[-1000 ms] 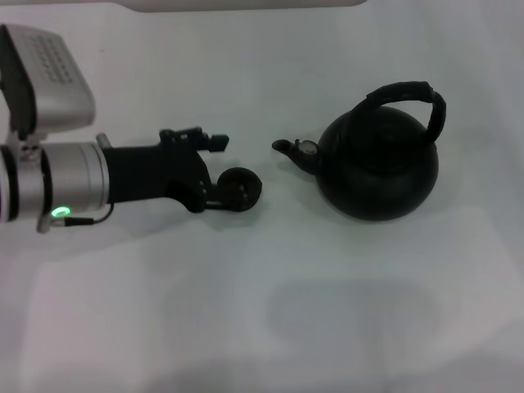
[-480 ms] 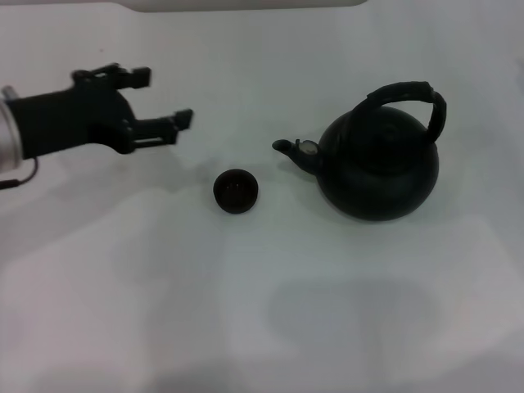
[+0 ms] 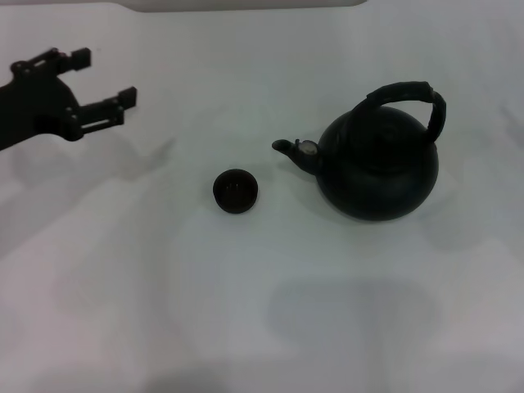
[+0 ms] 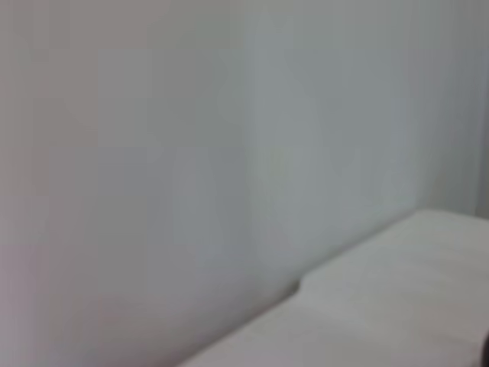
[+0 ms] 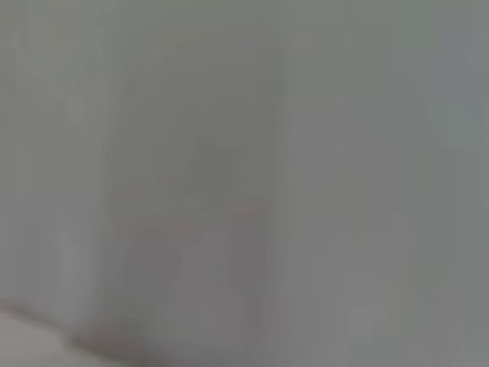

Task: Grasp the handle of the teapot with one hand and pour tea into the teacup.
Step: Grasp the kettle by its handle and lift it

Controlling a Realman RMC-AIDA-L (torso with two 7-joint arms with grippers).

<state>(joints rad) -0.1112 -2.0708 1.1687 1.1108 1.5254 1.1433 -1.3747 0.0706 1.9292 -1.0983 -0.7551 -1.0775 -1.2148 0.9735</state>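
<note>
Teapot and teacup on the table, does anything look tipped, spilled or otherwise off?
Nothing stands out. The teapot sits upright, its handle arched over the top and its spout facing the teacup, which stands upright and apart from it. No spill shows. The left gripper hangs open, far off to the left.

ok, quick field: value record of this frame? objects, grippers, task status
teapot: upright on table, spout toward teacup
handle: arched over the pot, ungrasped
teacup: upright, on the spout side of the teapot, apart from it
left gripper: open, empty, far left, away from both
right gripper: not in view
table: white
status: pour not started
</note>
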